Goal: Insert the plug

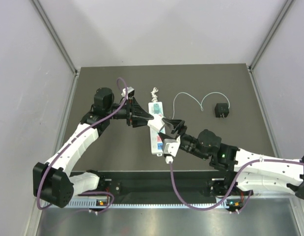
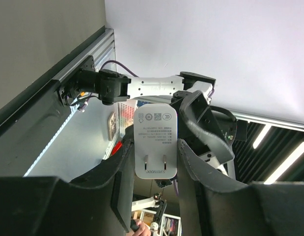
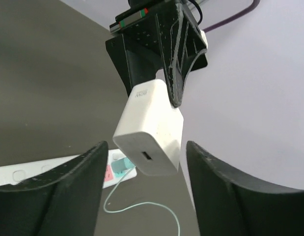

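The teal plug [image 3: 121, 163] sits on the end of the long white power strip [image 3: 24, 174], and its thin cable [image 3: 142, 206] curls away over the mat. In the top view the plug [image 1: 155, 107] lies on the strip [image 1: 154, 140]. My left gripper [image 2: 155, 169] is shut on a small plain white square block [image 2: 155, 142] with two metal prongs, held in the air above the strip. My right gripper [image 3: 146, 147] is open. Its fingers stand on either side of that block [image 3: 149, 130] without touching it. In the top view both grippers, left [image 1: 149, 117] and right [image 1: 167, 129], meet over the strip.
A small black box [image 1: 221, 109] lies at the right of the mat, at the end of the thin looping cable [image 1: 188, 96]. Grey walls close in the mat on three sides. The arm bases and a metal rail run along the near edge.
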Controlling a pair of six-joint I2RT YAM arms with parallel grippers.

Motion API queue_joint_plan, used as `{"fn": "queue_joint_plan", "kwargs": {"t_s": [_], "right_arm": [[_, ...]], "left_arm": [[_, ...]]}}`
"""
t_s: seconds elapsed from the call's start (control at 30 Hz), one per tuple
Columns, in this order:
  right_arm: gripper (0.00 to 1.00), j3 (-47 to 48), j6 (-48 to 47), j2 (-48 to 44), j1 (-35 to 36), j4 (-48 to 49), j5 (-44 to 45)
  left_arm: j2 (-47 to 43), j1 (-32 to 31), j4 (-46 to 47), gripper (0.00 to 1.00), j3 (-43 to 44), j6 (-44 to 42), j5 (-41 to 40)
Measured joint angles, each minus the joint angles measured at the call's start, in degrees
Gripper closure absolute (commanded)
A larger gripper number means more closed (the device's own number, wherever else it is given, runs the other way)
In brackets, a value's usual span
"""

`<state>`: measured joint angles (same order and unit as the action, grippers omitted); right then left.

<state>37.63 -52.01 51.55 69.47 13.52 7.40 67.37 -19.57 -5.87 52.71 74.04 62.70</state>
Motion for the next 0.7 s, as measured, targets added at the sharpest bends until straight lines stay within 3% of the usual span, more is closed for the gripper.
{"fn": "queue_joint_plan", "kwargs": {"t_s": [0.23, 0.37, 0.47, 0.57, 0.7], "right_arm": [[0.58, 0.0, -4.7, 3.8, 1.0, 4.3, 1.9], [0.58, 0.0, -6.9, 5.3, 1.5, 5.2, 2.7], [0.51, 0.0, -8.0, 6.6, 1.7, 6.9, 3.2], [0.53, 0.4, -9.1, 8.5, 2.1, 9.5, 3.1], [0.84, 0.7, -11.2, 10.1, 2.7, 11.4, 4.1]], "left_arm": [[0.0, 0.1, 0.8, 1.0, -1.1, 2.0, -0.5], [0.0, 0.8, 2.3, 1.0, -2.6, 4.2, -0.8], [0.0, 1.1, 3.7, 1.0, -3.4, 5.5, -0.7], [0.0, 0.3, 6.0, 1.0, -4.5, 7.3, 0.3], [0.0, 0.4, 9.3, 1.0, -5.8, 11.2, 1.1]]}}
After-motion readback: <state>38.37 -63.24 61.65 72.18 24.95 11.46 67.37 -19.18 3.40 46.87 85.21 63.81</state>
